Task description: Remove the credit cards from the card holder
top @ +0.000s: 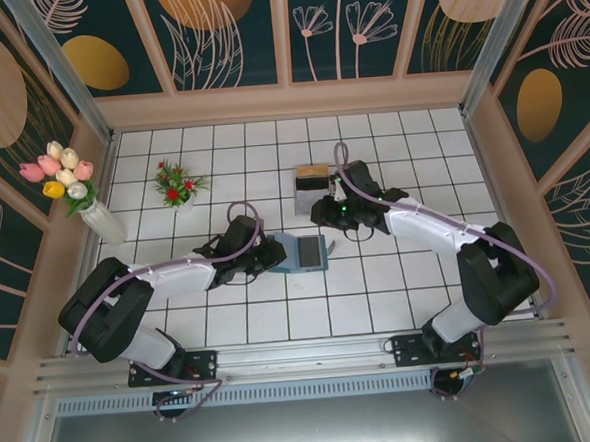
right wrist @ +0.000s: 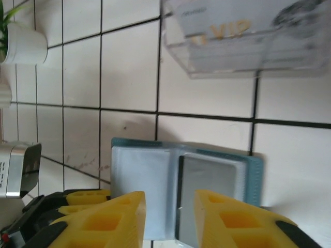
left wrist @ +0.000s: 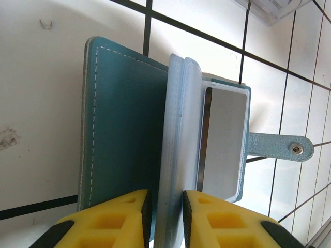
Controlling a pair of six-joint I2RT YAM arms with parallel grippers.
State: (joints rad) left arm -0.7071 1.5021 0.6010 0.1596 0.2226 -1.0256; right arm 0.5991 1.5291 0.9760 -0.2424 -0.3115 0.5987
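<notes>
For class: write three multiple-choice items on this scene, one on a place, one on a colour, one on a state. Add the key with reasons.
1. Where is the card holder?
A. on the back wall
B. in a drawer
C. on the tiled table, between the left gripper and the right gripper

2. Its outer cover is:
A. teal
B. red
C. black

3. The card holder is:
A. snapped shut
B. lying open
C. torn in two

Key: 1 C, the top view shows it on the tiles between the arms' ends; 2 A, the stitched cover is teal; 3 B, its sleeves are spread, a card showing.
</notes>
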